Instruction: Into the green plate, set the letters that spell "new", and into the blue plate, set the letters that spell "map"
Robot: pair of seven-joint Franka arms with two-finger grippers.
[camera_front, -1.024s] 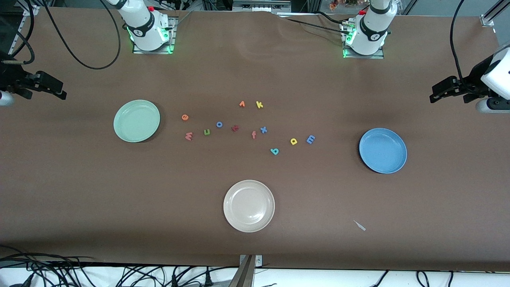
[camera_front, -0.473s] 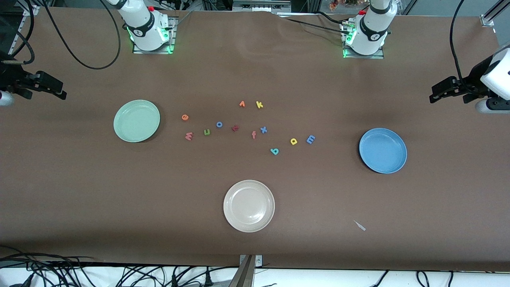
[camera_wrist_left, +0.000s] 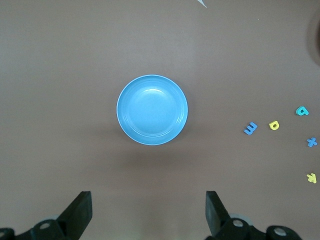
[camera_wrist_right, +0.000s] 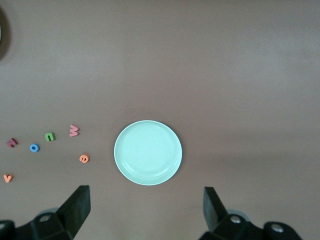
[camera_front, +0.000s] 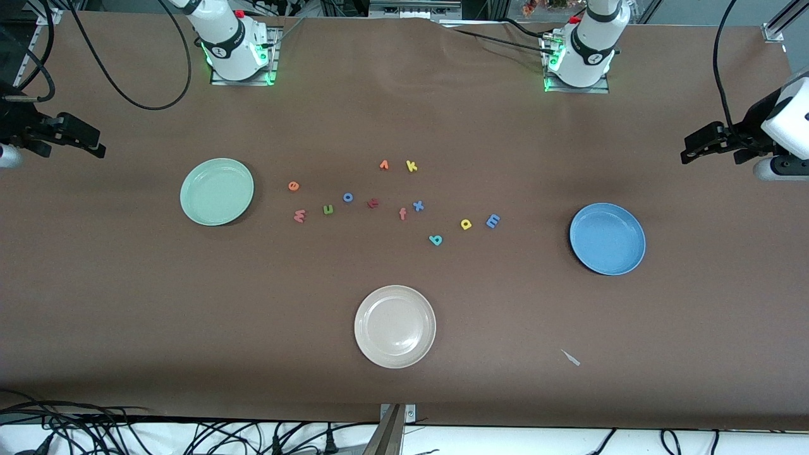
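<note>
Nothing moved yet: all six wanted letters lay mid-frame in the front view. Green n (camera_front: 328,209), orange e (camera_front: 293,186) and pink w (camera_front: 299,216) beside the green plate (camera_front: 217,191), closest to the open, empty right gripper (camera_front: 82,140). Blue m (camera_front: 493,220), yellow p (camera_front: 466,224), teal a (camera_front: 435,239) toward the blue plate (camera_front: 607,238) and the open, empty left gripper (camera_front: 705,142).

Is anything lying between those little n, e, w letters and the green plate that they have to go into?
Nothing visible does. The orange "e", salmon-pink "w" and green "n" lie on bare table beside the green plate, toward the middle of the table. Only the "e" and "w" lie between the "n" and the plate.
</note>
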